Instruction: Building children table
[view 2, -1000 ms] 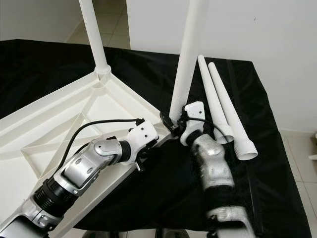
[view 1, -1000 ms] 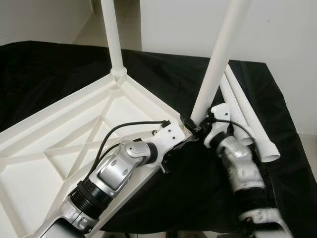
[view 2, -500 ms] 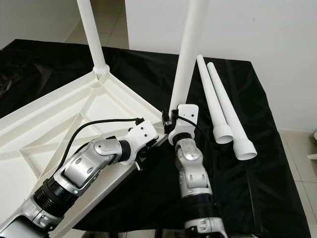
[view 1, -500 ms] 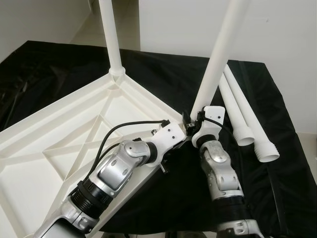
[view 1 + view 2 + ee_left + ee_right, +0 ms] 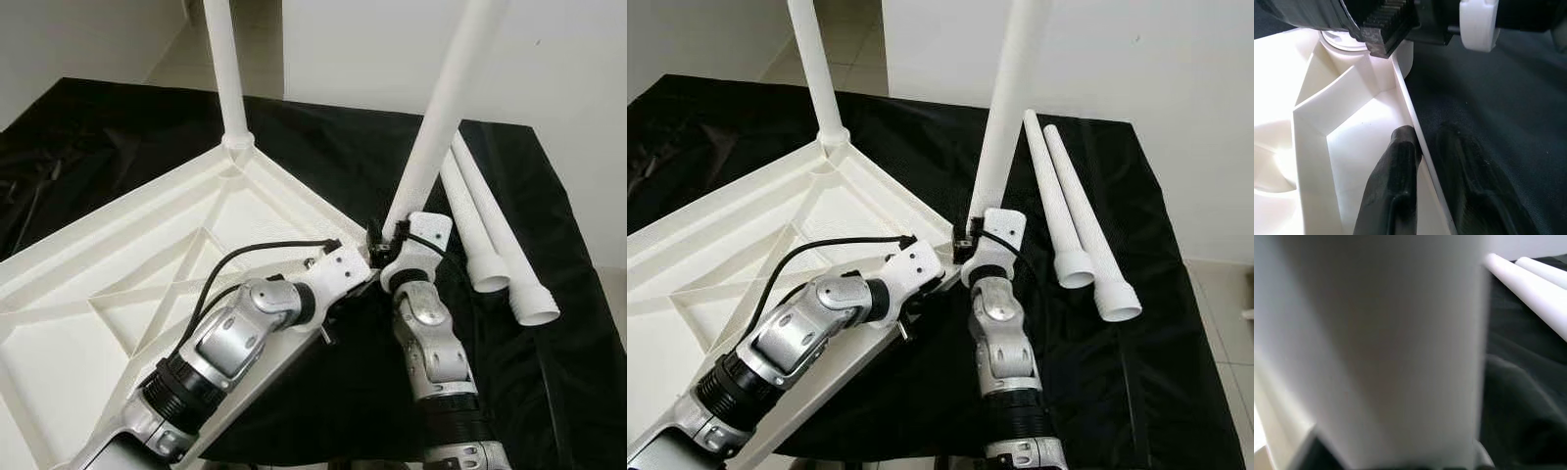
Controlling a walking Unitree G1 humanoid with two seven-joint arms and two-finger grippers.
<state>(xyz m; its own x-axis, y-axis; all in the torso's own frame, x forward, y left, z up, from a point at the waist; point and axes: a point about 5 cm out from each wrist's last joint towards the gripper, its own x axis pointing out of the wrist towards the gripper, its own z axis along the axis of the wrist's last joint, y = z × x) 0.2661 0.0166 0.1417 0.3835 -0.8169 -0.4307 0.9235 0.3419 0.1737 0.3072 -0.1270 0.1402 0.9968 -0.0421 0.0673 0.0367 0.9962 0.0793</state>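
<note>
The leg (image 5: pixel 431 137) grasped by the right end effector (image 5: pixel 385 238) should be kept upright while the tabletop (image 5: pixel 147 255) rim, at its 3 o'clock, is pinched by the left end effector (image 5: pixel 1422 156).

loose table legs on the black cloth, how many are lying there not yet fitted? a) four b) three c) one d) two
d) two loose table legs lie side by side on the black cloth, right of the upturned tabletop, apart from it.
</note>
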